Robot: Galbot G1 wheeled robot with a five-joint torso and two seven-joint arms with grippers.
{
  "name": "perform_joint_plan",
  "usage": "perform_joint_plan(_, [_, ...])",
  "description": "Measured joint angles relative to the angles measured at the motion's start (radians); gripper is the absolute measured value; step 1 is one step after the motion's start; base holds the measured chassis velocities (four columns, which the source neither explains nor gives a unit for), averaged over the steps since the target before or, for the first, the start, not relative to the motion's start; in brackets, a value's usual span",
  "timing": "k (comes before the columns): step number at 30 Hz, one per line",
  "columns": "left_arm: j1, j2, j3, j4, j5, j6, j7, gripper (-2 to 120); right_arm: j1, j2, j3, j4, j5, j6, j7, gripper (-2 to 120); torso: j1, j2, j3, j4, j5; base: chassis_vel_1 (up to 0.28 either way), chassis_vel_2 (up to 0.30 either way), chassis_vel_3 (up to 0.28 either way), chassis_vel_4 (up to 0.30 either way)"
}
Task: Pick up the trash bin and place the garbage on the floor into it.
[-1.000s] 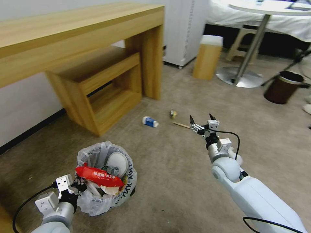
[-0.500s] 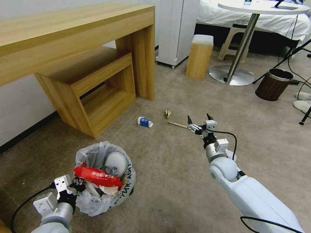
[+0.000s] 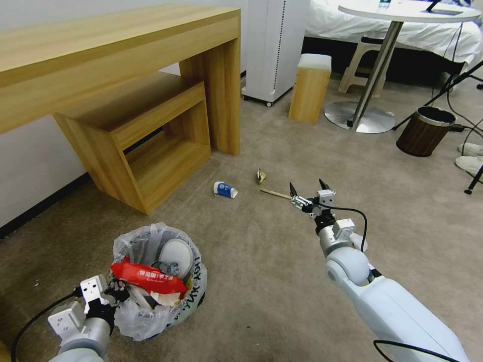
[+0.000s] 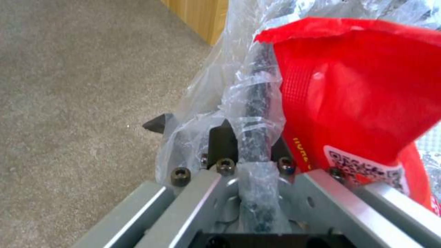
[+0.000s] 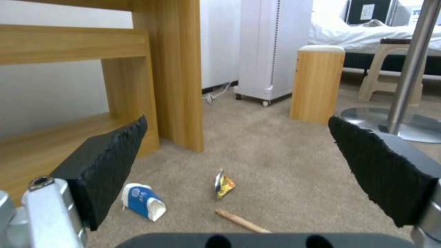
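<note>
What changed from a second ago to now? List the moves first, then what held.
The whole head view shifted early on, so the camera turned rather than the room. Since then, the left gripper drew the trash bin slightly nearer the robot, still clamped on its rim. The right gripper stays open above the floor near the wooden stick. The paper cup and the crumpled wrapper lie unmoved.

- The trash bin (image 3: 193,301) is black, and its bag (image 3: 141,241) is translucent white with black letters.
- The wrapper (image 3: 148,278) in it is red with white print.
- The paper cup (image 3: 225,189) is blue and white.
- The stick (image 3: 275,193) is light wood colour.
- The floor (image 3: 261,281) is a plain beige carpet.
- The other bin (image 3: 424,132) is brown with wood grain.
</note>
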Motion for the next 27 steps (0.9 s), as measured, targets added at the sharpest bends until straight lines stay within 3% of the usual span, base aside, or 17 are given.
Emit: perform_joint_plan(27, [0.000, 0.014, 0.003, 0.006, -0.007, -0.010, 0.002, 0, -0.026, 0.000, 0.022, 0.017, -0.017, 0.000, -0.002, 100, 0.000, 0.000, 0.000, -0.0001, 0.0000, -0.049, 0.052, 0.053, -0.052])
